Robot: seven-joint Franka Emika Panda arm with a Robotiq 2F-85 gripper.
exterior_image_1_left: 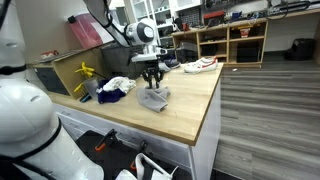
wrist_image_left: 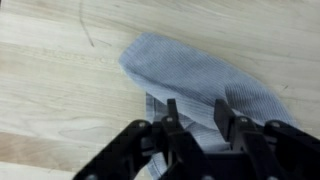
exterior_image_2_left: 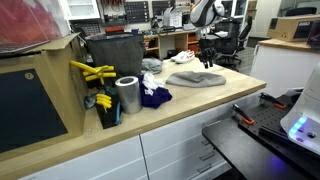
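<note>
Workshop desk [exterior_image_1_left: 195, 112] of pale wood carries a grey cloth [wrist_image_left: 200, 75] near its middle. The fingers [wrist_image_left: 172, 112] hover above it, slightly apart; they do not clamp it.

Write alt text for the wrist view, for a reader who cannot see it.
A grey cloth lies on a light wooden table, filling the middle and right of the picture. From the bottom edge the black gripper reaches over its near edge, two fingers slightly apart above the fabric; they do not pinch it.
</note>
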